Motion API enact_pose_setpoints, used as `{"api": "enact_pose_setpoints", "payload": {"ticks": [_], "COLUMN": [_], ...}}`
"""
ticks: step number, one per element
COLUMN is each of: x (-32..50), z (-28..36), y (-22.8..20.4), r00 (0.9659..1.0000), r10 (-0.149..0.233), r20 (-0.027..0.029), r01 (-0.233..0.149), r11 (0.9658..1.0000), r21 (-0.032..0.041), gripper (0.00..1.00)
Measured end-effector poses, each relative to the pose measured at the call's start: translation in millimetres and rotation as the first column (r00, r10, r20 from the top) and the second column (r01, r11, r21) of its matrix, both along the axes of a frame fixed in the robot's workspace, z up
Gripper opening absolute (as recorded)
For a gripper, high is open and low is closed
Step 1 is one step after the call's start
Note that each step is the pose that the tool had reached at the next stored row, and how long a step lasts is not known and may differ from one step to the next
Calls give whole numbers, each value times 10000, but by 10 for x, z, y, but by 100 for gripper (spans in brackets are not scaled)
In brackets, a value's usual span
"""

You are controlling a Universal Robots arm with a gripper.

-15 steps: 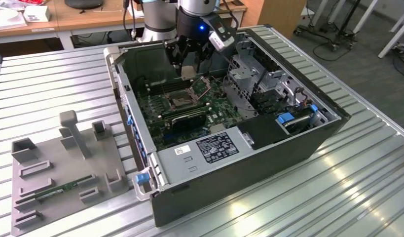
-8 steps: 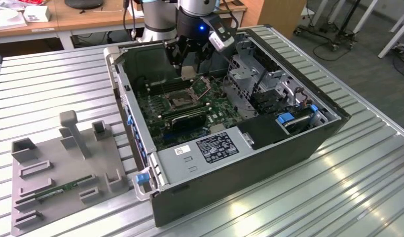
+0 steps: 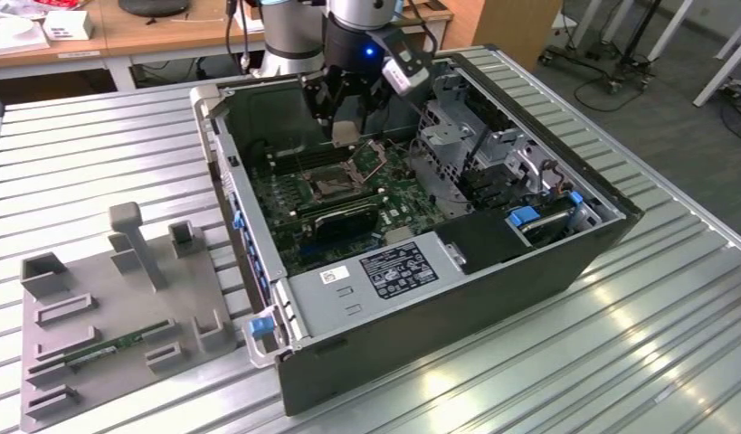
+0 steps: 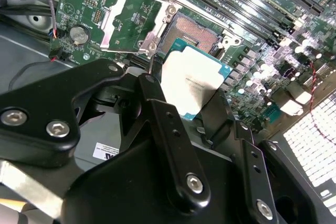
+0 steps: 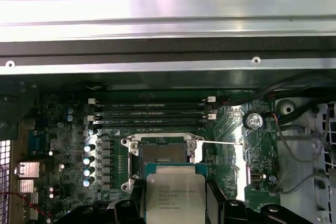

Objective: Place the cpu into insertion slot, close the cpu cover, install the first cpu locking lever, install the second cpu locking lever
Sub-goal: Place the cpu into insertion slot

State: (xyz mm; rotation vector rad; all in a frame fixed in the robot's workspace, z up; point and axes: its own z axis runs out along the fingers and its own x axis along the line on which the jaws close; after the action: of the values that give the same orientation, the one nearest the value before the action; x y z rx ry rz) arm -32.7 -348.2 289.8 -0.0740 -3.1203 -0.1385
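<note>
The hand (image 4: 191,100) grasps the cpu (image 4: 191,77) just over the open insertion slot (image 4: 197,31)
Two black fingers (image 4: 160,119) clamp the cpu by opposite edges above the slot, inside the computer case (image 3: 564,262). The arm (image 3: 358,27) points down into the case. The cpu is square, pale silvery, green-rimmed; the cpu cover (image 4: 113,20) stands swung open beside the slot.
</note>
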Motion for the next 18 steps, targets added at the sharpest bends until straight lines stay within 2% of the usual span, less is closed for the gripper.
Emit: {"api": "enact_pose_setpoints", "payload": {"ticks": [5, 9, 11, 14, 18], "x": [0, 0, 0, 0, 0], "z": [-10, -24, -32, -44, -59], "y": [0, 0, 0, 0, 0], "r00": [9992, 9936, 9890, 9792, 9621], "r10": [-397, -1130, -1481, -2028, -2727], "r20": [2, 1, 1, 1, 1], "r01": [397, 1130, 1481, 2028, 2727], "r11": [9992, 9936, 9890, 9792, 9621], "r21": [3, 1, 1, 1, 0], "gripper": [54, 54, 54, 54, 54]}}
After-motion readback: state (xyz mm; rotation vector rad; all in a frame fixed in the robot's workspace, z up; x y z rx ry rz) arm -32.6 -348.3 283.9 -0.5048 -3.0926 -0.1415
